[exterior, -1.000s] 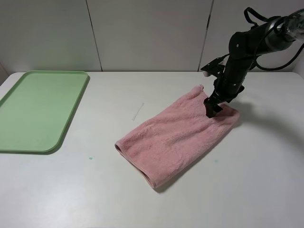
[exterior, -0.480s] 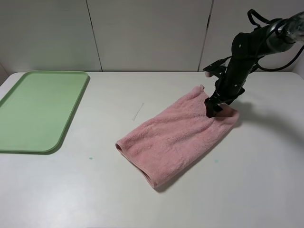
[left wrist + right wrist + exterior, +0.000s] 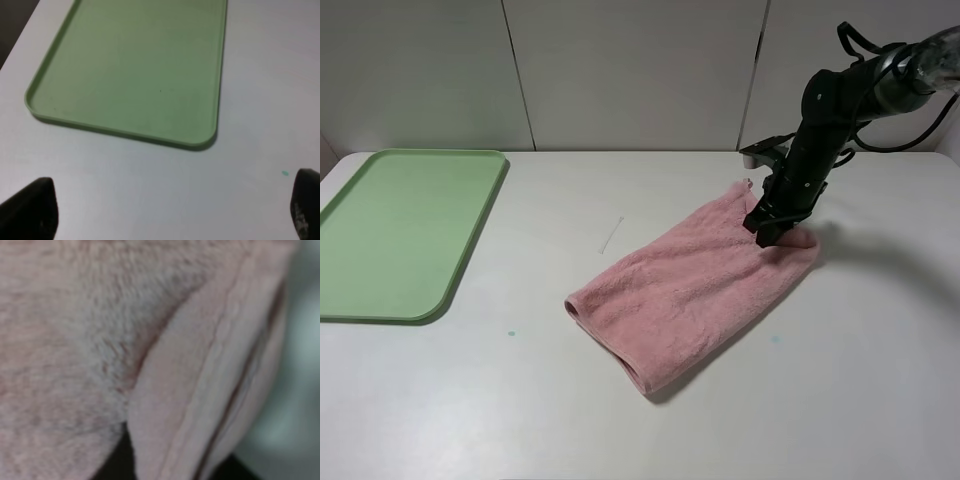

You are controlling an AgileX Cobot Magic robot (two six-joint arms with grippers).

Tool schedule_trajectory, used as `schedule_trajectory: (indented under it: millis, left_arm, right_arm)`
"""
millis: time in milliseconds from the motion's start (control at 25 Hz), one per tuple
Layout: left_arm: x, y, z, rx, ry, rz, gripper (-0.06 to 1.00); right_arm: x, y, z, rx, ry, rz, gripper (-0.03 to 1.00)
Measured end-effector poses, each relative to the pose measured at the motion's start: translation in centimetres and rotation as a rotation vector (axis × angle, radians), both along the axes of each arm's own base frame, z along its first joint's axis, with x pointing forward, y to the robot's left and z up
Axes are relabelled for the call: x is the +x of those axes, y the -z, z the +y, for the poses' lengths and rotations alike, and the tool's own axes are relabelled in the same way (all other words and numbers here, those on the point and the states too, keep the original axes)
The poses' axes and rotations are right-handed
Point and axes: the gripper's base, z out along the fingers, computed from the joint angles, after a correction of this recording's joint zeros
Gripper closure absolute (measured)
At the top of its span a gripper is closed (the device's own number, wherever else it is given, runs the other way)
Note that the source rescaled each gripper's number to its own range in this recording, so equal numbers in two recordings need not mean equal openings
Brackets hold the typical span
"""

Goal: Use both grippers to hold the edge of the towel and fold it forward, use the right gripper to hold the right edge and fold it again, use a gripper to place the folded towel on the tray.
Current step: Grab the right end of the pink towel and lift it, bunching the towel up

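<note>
The dusty-pink towel (image 3: 695, 285) lies folded on the white table, running from front-centre to back-right. My right gripper (image 3: 766, 230) points down onto the towel's right end and is closing on the edge of the towel, which is bunched and slightly raised there. In the right wrist view the towel's fleecy pile and stitched hem (image 3: 210, 385) fill most of the blurred frame. The light-green tray (image 3: 400, 230) lies at the far left, away from the towel. My left gripper (image 3: 167, 212) is open and empty above the table near the tray's (image 3: 135, 75) corner; it is out of the exterior view.
A thin white thread (image 3: 611, 235) lies on the table left of the towel. Small green specks (image 3: 510, 333) mark the tabletop. A panelled wall (image 3: 630, 70) stands behind the table's back edge.
My right gripper has moved down a little and is closing on the towel's right end.
</note>
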Motion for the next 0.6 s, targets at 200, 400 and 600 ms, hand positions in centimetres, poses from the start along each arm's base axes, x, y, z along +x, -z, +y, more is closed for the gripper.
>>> schedule_trajectory:
  millis: [200, 400, 600]
  left_arm:
    - [0.0, 0.0, 0.0, 0.0, 0.0, 0.0, 0.02]
    - [0.0, 0.0, 0.0, 0.0, 0.0, 0.0, 0.02]
    - [0.0, 0.0, 0.0, 0.0, 0.0, 0.0, 0.02]
  right_arm:
    - [0.1, -0.5, 0.0, -0.006, -0.004, -0.013, 0.89]
    - [1.0, -1.8, -0.8, -0.059, -0.013, -0.025, 0.89]
    - [2.0, -5.2, -1.0, -0.08, -0.022, -0.064, 0.89]
